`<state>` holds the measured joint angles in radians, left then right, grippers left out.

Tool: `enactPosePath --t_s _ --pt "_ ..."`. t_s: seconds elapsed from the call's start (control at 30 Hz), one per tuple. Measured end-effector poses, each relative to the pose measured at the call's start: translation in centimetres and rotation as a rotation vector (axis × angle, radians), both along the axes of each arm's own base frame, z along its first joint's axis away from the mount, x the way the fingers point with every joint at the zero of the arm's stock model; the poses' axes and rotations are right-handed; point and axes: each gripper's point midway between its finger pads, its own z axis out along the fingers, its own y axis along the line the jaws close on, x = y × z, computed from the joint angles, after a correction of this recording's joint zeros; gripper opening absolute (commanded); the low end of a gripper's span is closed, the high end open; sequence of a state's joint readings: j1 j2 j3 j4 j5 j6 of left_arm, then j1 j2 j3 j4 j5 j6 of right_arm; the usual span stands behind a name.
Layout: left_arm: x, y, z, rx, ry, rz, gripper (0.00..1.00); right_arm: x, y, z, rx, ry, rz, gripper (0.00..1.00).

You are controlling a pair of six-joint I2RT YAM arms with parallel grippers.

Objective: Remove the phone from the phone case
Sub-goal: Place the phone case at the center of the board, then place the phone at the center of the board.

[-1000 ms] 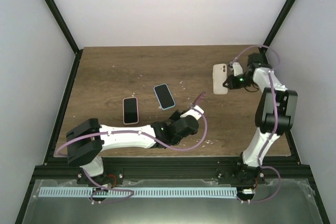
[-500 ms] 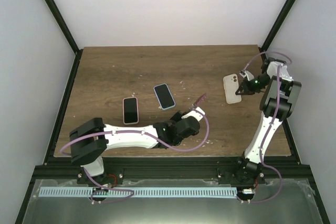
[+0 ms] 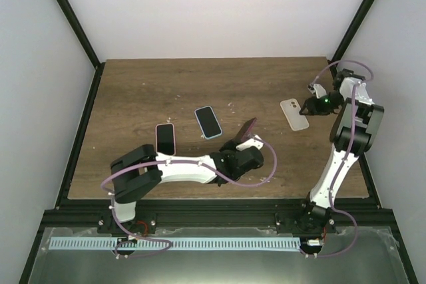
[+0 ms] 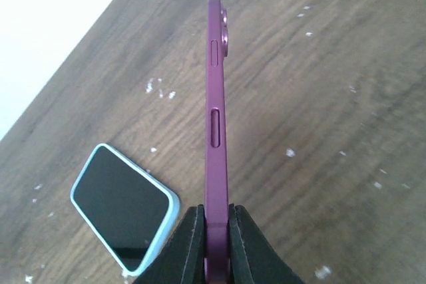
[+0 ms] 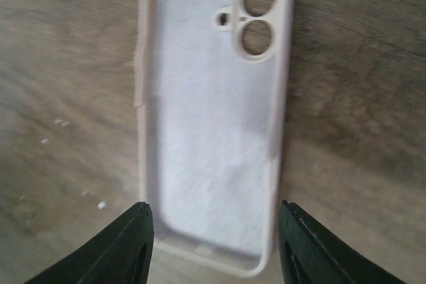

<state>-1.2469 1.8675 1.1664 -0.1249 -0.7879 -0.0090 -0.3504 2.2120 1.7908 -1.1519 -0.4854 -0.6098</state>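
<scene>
Brought lower, purple phone point(image 4: 215, 118) sat pinched in left end effector point(image 4: 216, 234); right end effector point(image 5: 213, 221) spread above empty case point(image 5: 212, 118); set-down likely next.

Matt, smooth purple on the phone point(image 4: 215, 151), plastic-looking. Soft matt cream for the phone case point(image 5: 213, 111), lined inside with a fine cloth-like nap. Dark wood grain across the worktop point(image 4: 333, 84), flecked white, low sheen. Glossy black glass on the blue-cased phone point(image 4: 123, 205).
</scene>
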Motion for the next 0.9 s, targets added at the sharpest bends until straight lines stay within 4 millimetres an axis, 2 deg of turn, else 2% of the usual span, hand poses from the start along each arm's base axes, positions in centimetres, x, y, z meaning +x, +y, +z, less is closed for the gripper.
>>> enactPosePath --t_s 0.13,0.27,0.43,0.47,0.53,0.6,0.8,0.87,0.9 --pt "2.5 -0.4 0.1 0.064 -0.042 0.052 0.0 -1.7 1.6 3.8 0.021 -0.128 -0.031 0.54" --pt "5.7 -0.4 -0.7 0.169 -0.072 0.137 0.0 -3.9 3.6 7.2 0.069 -0.234 -0.041 0.54" --pt "8.8 0.6 -3.5 0.328 -0.05 0.215 0.0 -4.9 4.8 8.7 0.106 -0.306 -0.04 0.55" --pt "9.1 0.9 -3.9 0.356 -0.05 0.224 0.03 -5.0 4.9 8.7 0.109 -0.309 -0.04 0.55" --pt "9.4 1.1 -4.3 0.391 -0.052 0.238 0.19 -4.9 5.0 8.8 0.116 -0.313 -0.042 0.56" --pt "9.4 1.0 -4.4 0.408 -0.04 0.237 0.28 -4.8 5.0 8.9 0.122 -0.319 -0.043 0.56" --pt "8.5 0.4 -6.2 0.406 0.05 0.213 0.31 -4.5 5.3 9.2 0.151 -0.332 -0.048 0.56" --pt "8.1 0.3 -7.0 0.401 0.085 0.202 0.37 -4.5 5.5 9.3 0.162 -0.333 -0.049 0.56" --pt "7.9 0.3 -7.2 0.395 0.099 0.199 0.44 -4.5 5.5 9.4 0.165 -0.332 -0.051 0.57"
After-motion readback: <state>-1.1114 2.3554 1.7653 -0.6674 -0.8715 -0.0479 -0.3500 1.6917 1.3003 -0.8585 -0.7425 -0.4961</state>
